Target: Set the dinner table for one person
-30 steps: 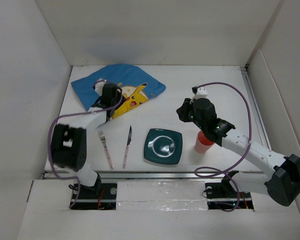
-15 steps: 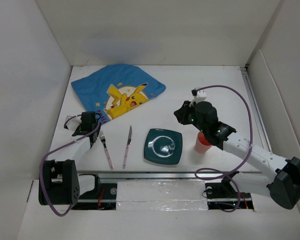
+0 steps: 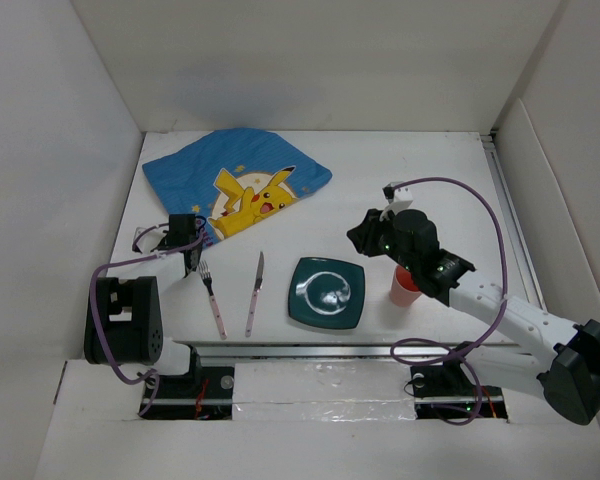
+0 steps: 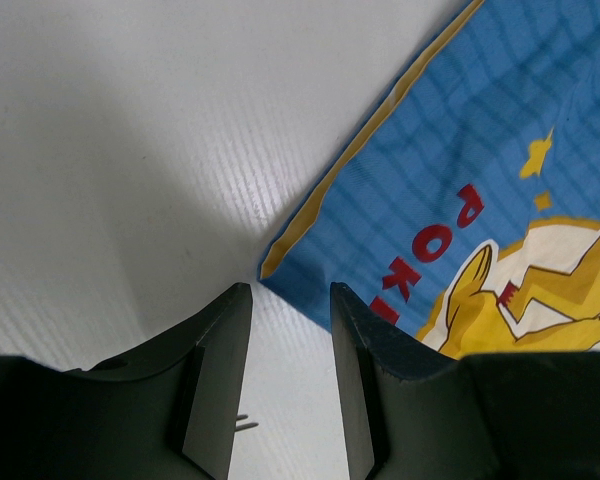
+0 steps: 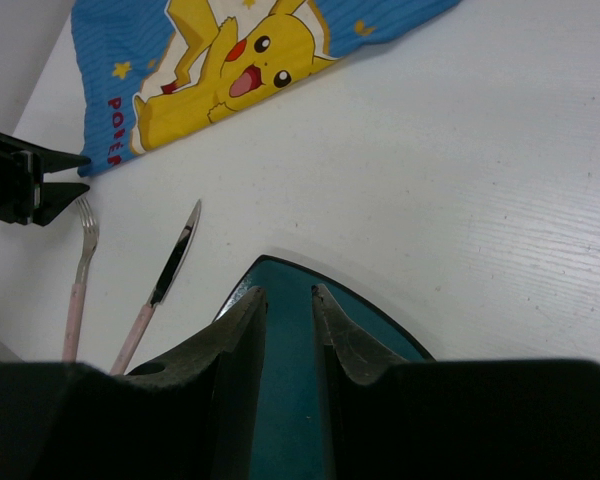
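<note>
The left gripper (image 4: 290, 295) and right gripper (image 5: 288, 295) gape — pink cup (image 3: 405, 288) beside teal plate (image 3: 327, 293).

A robot lab cell: plain white panels (image 3: 50, 150) box in a white bench (image 3: 420, 170), with two arms (image 3: 510, 315) bolted along the frame's bottom edge (purple cables (image 3: 499, 250) trailing).

The left claw (image 4: 290, 288) hung low, well left of the plate (image 3: 327, 293), jaws parted and empty. The right claw (image 5: 289, 290) hovered over the plate's far corner, jaws narrowly apart, empty.
</note>
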